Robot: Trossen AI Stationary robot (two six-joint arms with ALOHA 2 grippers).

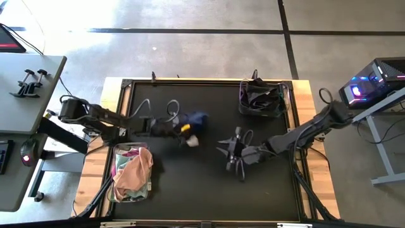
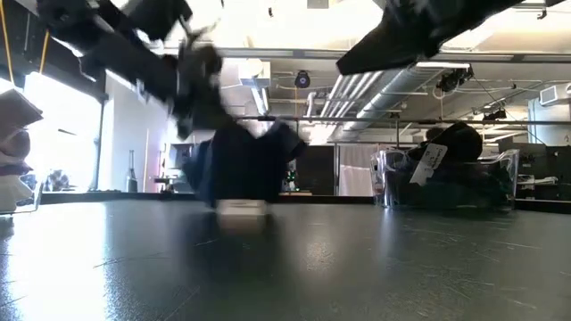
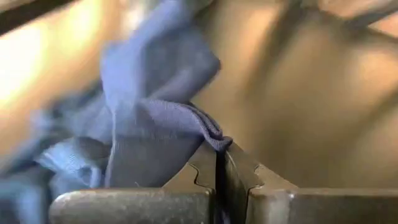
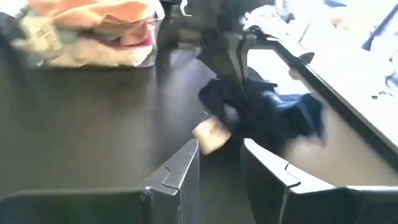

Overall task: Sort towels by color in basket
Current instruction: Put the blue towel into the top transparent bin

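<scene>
High view: left gripper (image 1: 179, 128) sits mid-mat, jaws closed on the navy towel (image 1: 193, 120) — left wrist view shows both fingers (image 3: 205, 171) pressed together with a fold of the blue cloth (image 3: 155, 118) pinched between them. Low view has the towel (image 2: 245, 165) hanging from that gripper, lifted off the mat (image 2: 285, 259). 1 small pale tag is attached to the towel, on the side toward the right gripper (image 1: 233, 152). Right gripper is near the towel, jaws partly open with nothing between them — right wrist view looks past them at the towel (image 4: 267, 112) and the pale tag (image 4: 211, 135). Pink-cloth bin (image 1: 116, 180) sits near the towel at the left mat edge; dark-cloth bin (image 1: 286, 101) sits farther off at the right rear corner.
</scene>
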